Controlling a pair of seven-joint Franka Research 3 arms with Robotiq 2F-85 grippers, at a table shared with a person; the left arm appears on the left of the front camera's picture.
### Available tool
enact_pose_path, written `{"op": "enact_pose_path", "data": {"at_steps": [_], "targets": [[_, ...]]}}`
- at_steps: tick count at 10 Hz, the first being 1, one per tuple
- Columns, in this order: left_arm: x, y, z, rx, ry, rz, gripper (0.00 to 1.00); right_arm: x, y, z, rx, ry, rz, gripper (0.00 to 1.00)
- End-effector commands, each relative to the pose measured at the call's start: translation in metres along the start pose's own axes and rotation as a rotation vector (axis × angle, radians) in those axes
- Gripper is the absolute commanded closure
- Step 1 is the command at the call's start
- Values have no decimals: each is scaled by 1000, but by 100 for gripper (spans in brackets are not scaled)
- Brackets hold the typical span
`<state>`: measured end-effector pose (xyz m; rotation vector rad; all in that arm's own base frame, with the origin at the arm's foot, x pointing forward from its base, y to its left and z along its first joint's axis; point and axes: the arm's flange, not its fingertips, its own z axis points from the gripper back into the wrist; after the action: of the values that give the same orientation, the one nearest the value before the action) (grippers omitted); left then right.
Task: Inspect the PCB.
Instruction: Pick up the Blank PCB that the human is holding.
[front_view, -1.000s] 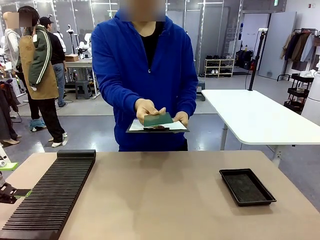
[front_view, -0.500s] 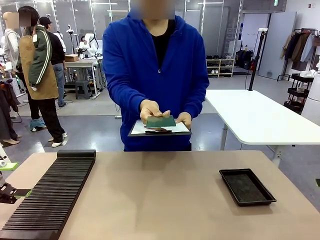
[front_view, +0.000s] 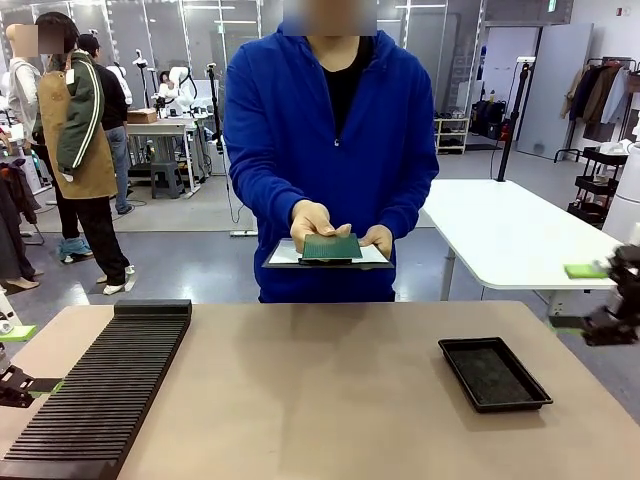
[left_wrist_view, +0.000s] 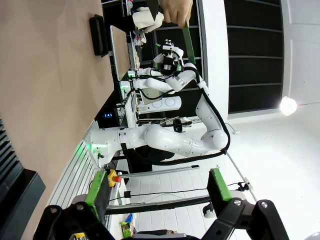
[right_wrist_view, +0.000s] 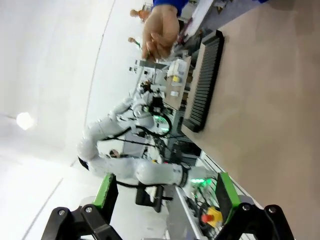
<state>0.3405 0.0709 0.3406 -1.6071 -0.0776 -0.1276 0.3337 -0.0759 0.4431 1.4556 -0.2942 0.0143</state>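
PCB contact: the PCB (front_view: 332, 246) is sitting well apart from both grippers, touched by neither.
Left gripper (left_wrist_view: 157, 175): its jaws are standing wide apart, holding nothing and touching nothing; it is hanging at the near left edge of the table (front_view: 330, 400).
Right gripper (right_wrist_view: 165, 177): its jaws are standing wide apart and empty; it is hovering off the table's right side, blurred in the front view.
Rack (front_view: 100, 390): long, black and slotted, it is lying on the table's left part.
Tray (front_view: 493, 373): black, it is sitting on the table's right part.
PCB location: it is held in the person's right hand above a clipboard (front_view: 285, 255) beyond the table's far edge.
Support: the person's right hand (front_view: 312, 218) is holding the PCB and the left hand (front_view: 378, 238) is holding the clipboard.
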Motion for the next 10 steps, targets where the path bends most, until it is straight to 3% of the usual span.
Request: {"op": "enact_pose_path", "data": {"at_steps": [1,5,10], "targets": [[-1,-1,1,-3,6,-1,0,1,13,-50,18,-46,-93,0],[-1,-1,1,-3,6,-1,0,31,25,-124,5,2,-211,0],[-1,-1,1,-3,6,-1,0,55,39,-205,-29,79,-233,0]]}}
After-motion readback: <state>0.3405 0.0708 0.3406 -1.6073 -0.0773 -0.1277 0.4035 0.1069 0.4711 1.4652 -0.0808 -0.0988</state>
